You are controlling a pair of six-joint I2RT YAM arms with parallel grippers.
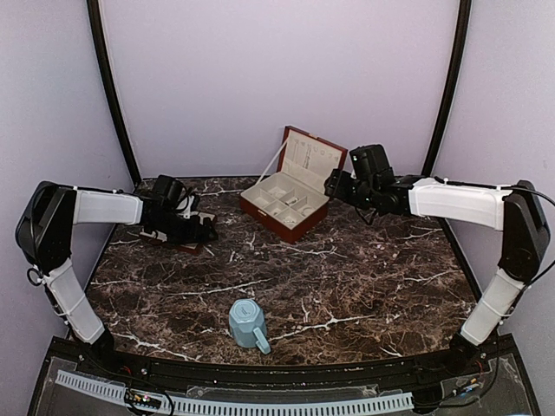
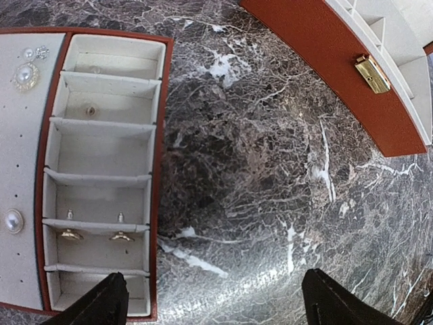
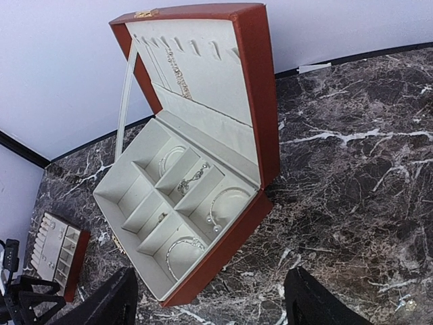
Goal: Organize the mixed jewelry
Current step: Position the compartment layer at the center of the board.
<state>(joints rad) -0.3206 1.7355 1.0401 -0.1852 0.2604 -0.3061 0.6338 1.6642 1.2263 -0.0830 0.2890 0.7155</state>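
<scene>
Left gripper (image 2: 216,301) gaped empty over rings (image 2: 122,236) in the worktop's (image 2: 270,169) left-edge tray (image 2: 161,135); right gripper (image 3: 213,301) gaped empty facing the box (image 3: 260,101). A straight-down pinch seemed wisest.

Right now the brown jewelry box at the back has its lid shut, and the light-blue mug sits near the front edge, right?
Not shut: the right wrist view shows the jewelry box with its lid raised, bracelets lying in its compartments. The light-blue mug does sit near the front edge.
</scene>
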